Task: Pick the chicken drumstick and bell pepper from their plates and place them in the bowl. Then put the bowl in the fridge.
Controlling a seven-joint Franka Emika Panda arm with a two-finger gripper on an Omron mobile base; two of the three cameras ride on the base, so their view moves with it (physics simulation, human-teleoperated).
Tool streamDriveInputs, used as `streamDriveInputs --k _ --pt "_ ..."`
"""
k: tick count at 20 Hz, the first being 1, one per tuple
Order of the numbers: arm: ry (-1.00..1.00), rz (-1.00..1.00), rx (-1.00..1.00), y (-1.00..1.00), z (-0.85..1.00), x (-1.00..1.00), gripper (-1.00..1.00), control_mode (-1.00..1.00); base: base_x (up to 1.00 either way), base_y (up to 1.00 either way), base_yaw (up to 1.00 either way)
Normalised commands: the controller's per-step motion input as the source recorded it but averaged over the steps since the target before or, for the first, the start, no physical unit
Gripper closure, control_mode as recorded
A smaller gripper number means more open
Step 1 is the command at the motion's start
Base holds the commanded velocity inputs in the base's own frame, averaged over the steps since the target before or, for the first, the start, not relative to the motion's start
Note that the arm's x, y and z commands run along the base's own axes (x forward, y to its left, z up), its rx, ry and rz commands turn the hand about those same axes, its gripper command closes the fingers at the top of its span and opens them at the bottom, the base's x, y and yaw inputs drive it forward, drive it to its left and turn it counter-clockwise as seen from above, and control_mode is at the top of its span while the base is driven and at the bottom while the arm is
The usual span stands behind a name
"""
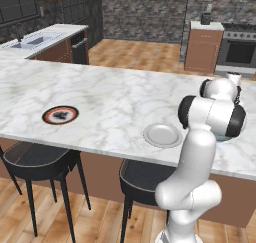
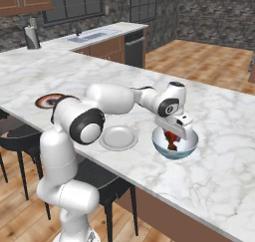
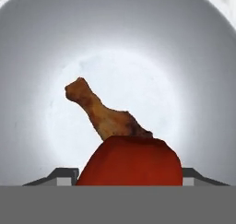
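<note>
My gripper hangs over the white, blue-patterned bowl near the island's front edge. Its fingers are shut on the glossy red bell pepper, which sits between them just above the bowl's inside. The brown chicken drumstick lies on the bowl's bottom. The pepper shows red under the hand. The plain white plate lies bare just left of the bowl, and the dark-centred plate with a red-orange rim lies farther left. The fridge is out of view.
Two dark stools stand under the island's front edge. A counter with a sink runs along the far left, and a stove stands at the far right. Wooden floor lies beyond the island.
</note>
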Motion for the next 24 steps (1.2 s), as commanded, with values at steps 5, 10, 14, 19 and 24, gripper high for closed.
streamDriveInputs --k 5,10,14,19,24 --pt "0.09 -0.08 -0.01 -0.13 -0.25 0.19 1.0 -1.0 0.0 0.0 0.0" --pt "0.12 -0.03 0.0 -0.17 -0.22 0.21 -1.0 -1.0 0.0 0.0 0.0" --pt "0.1 0.0 0.0 -0.24 -0.19 0.14 -1.0 -1.0 0.0 0.0 0.0" --pt "0.01 0.0 0.0 -0.15 -0.01 0.1 -1.0 -1.0 0.0 0.0 0.0" --pt "0.0 0.0 0.03 -0.07 0.12 0.01 -1.0 -1.0 0.0 0.0 0.0"
